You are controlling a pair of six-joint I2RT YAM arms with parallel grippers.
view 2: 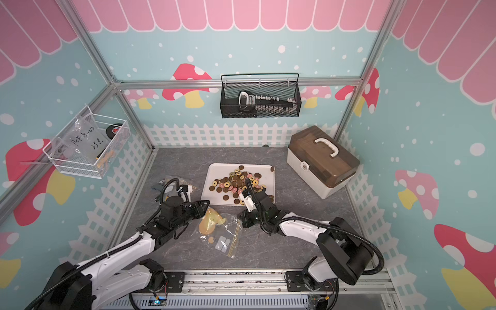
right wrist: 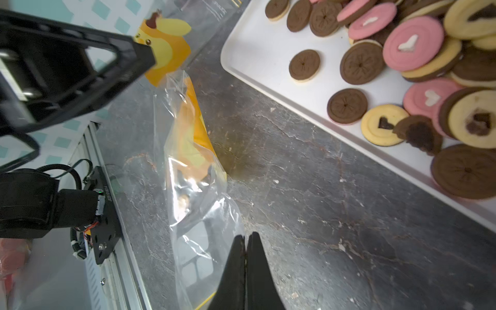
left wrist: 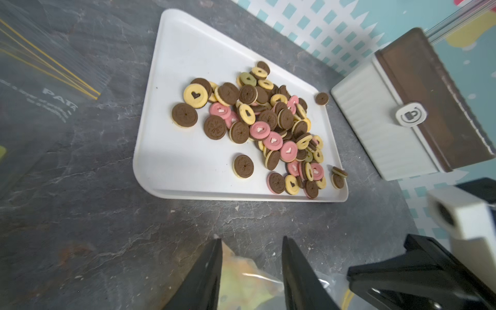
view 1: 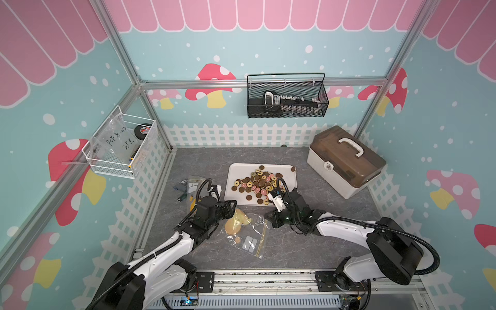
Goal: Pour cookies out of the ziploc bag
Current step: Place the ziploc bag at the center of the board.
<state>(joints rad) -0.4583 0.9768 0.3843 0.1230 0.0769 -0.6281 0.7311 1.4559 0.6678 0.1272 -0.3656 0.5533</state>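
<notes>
The ziploc bag [view 1: 248, 230], clear with a yellow print, lies crumpled on the table [view 1: 322, 241] between the two arms. The right end effector [right wrist: 245, 240] is closed, its tips pressed together at the bag's clear edge. Whether any film is pinched between them cannot be told. The left end effector [left wrist: 251, 244] stands partly open, and the bag's yellow-printed end shows in the gap between its jaws. Just beyond both end effectors sits the white tray [view 1: 234, 171]. The cookies [view 1: 257, 182], brown, yellow and pink, lie heaped on it toward the right arm's side. A stray cookie [view 1: 293, 168] rests at the tray's far right corner. A brown-lidded box [view 1: 346, 161] stands farther back on the right.
</notes>
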